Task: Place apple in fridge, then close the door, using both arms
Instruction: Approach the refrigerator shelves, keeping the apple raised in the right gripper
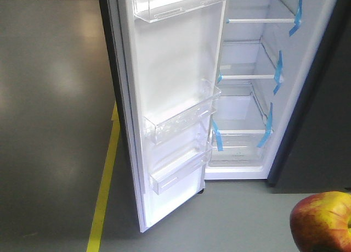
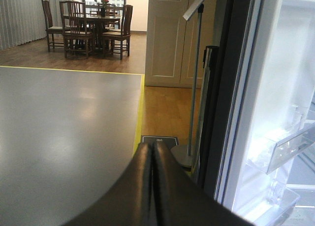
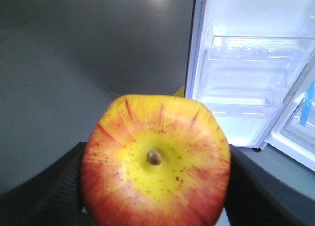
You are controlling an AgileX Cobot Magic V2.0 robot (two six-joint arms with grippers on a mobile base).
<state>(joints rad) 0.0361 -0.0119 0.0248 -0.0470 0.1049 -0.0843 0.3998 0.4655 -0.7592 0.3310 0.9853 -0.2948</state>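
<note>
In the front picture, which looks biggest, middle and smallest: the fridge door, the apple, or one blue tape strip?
Biggest: the door.
Next: the apple, cut off at the edge and big only because it's near the camera.
Smallest: the blue tape strip.

On my feeds I've got a shiny grey floor (image 1: 49, 98) edged with a yellow line (image 1: 104, 191) and wood flooring (image 2: 165, 108) past that. There's a metal post (image 2: 195, 78) on a round base, cream cupboard doors (image 2: 170, 34), and way back a dining table (image 2: 98, 17) ringed by wooden chairs (image 2: 76, 29).
</note>
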